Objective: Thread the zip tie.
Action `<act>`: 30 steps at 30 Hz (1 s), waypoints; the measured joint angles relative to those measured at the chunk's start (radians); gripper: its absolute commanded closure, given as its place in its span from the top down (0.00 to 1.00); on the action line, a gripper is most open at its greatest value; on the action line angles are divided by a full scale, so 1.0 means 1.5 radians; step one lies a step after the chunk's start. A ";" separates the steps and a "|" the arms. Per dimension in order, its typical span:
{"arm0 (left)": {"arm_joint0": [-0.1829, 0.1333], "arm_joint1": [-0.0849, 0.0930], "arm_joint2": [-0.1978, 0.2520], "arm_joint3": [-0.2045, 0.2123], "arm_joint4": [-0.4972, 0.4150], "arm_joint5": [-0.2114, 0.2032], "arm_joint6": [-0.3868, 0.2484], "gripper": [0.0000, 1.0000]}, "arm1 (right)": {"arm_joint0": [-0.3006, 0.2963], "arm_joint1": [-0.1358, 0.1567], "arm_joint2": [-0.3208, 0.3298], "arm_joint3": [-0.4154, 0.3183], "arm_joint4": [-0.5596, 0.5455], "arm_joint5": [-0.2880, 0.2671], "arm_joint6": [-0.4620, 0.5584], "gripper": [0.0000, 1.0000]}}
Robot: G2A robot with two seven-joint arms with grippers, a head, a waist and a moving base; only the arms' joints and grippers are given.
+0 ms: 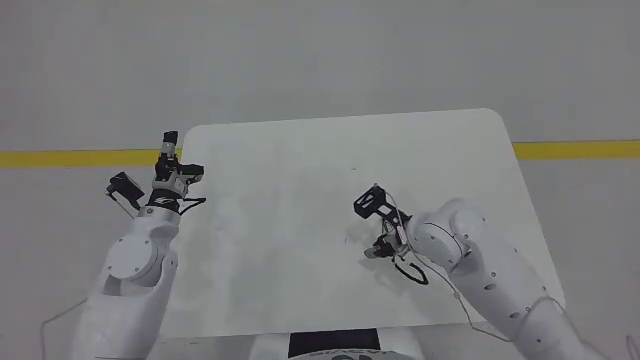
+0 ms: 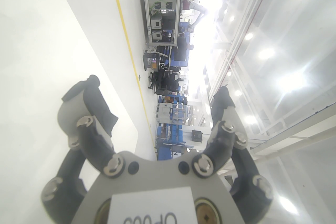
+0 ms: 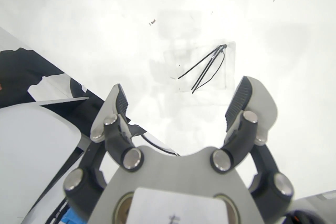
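A thin black zip tie [image 3: 207, 66], bent into a narrow loop with its ends fanned out, lies on a small clear plastic sheet [image 3: 181, 59] on the white table [image 1: 300, 160]. My right gripper [image 3: 181, 84] hangs open just short of it, above the table, with nothing between its ribbed pads [image 3: 237, 101]. In the top view the right gripper [image 1: 372, 226] sits at the table's right-middle. My left gripper [image 2: 157, 86] is open and empty at the table's left edge [image 1: 183, 156], pointing out toward the room.
The white table has a rounded corner [image 2: 131, 128] beside the left gripper. A yellow floor line [image 1: 560, 148] runs behind the table. A few dark specks [image 3: 152, 22] mark the surface near the plastic sheet.
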State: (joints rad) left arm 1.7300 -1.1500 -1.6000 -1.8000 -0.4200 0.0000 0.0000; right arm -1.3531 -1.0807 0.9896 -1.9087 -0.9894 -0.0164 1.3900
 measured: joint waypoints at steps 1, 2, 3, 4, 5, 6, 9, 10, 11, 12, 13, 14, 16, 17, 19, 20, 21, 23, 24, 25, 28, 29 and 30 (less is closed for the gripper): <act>0.000 0.000 0.000 0.000 0.000 0.000 0.000 1.00 | 0.007 -0.001 -0.008 0.006 0.007 0.018 0.000 1.00; 0.000 0.000 0.000 0.000 0.000 0.000 0.000 1.00 | 0.012 -0.001 -0.012 0.008 0.011 0.029 0.000 1.00; 0.000 0.000 0.000 0.000 0.000 0.000 0.000 1.00 | 0.016 -0.001 -0.014 0.009 0.013 0.035 0.000 1.00; 0.000 0.000 0.000 0.000 0.000 0.000 0.000 1.00 | 0.017 -0.001 -0.014 0.009 0.014 0.037 0.000 1.00; 0.000 0.000 0.000 0.000 0.000 0.000 0.000 1.00 | 0.017 -0.001 -0.014 0.009 0.014 0.037 0.000 1.00; 0.000 0.000 0.000 0.000 0.000 0.000 0.000 1.00 | 0.017 -0.001 -0.013 0.009 0.013 0.036 0.000 1.00; 0.000 0.000 0.000 0.000 0.000 0.000 0.000 1.00 | 0.017 -0.001 -0.013 0.009 0.013 0.036 0.000 1.00; 0.000 0.000 0.000 0.000 0.000 0.000 0.000 1.00 | 0.017 -0.001 -0.013 0.009 0.013 0.036 0.000 1.00; 0.000 0.000 0.000 0.000 0.000 0.000 0.000 1.00 | 0.016 -0.001 -0.013 0.010 0.012 0.036 0.000 1.00; 0.000 0.000 0.000 0.000 0.000 0.000 0.000 1.00 | 0.015 -0.001 -0.014 0.013 0.008 0.040 -0.004 1.00; 0.000 0.000 0.000 0.000 0.000 0.000 0.000 1.00 | 0.014 -0.002 -0.017 0.018 -0.003 0.048 -0.012 1.00; 0.000 0.000 0.000 0.000 0.000 0.000 0.000 1.00 | 0.014 -0.002 -0.019 0.021 -0.006 0.051 -0.018 1.00; 0.000 0.000 0.000 0.000 0.000 0.000 0.000 1.00 | 0.016 -0.004 -0.023 0.022 0.001 0.047 -0.025 1.00; 0.000 0.000 0.000 0.000 0.000 0.000 0.000 1.00 | 0.016 -0.004 -0.023 0.022 0.003 0.046 -0.025 1.00; 0.000 0.000 0.000 0.000 0.000 0.000 0.000 1.00 | 0.016 -0.004 -0.023 0.022 0.003 0.045 -0.025 1.00; 0.000 0.000 0.000 0.000 0.000 0.000 0.000 1.00 | 0.016 -0.004 -0.023 0.022 0.003 0.045 -0.025 1.00; 0.000 0.000 0.000 0.000 0.000 0.000 0.000 1.00 | 0.016 -0.004 -0.023 0.022 0.003 0.045 -0.025 1.00; 0.000 0.000 0.000 0.000 0.000 0.000 0.000 1.00 | 0.015 -0.004 -0.022 0.023 0.002 0.046 -0.026 1.00; 0.000 0.000 0.000 0.000 0.000 0.000 0.000 1.00 | 0.014 -0.003 -0.022 0.024 -0.003 0.046 -0.031 1.00; 0.000 0.000 0.000 0.000 0.000 0.000 0.000 1.00 | 0.011 -0.003 -0.022 0.024 -0.014 0.048 -0.038 1.00; 0.000 0.000 0.000 0.000 0.000 0.000 0.000 1.00 | 0.007 -0.002 -0.023 0.016 -0.039 0.062 -0.032 1.00; 0.000 0.000 0.000 0.000 0.000 0.000 0.000 1.00 | 0.007 -0.002 -0.023 0.014 -0.046 0.066 -0.027 1.00; 0.000 0.000 0.000 0.000 0.000 0.000 0.000 1.00 | 0.006 -0.002 -0.024 0.012 -0.052 0.069 -0.022 1.00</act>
State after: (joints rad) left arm 1.7300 -1.1500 -1.6000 -1.8000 -0.4200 0.0000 0.0000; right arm -1.3436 -1.0833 0.9542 -1.8910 -1.0680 0.0874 1.3566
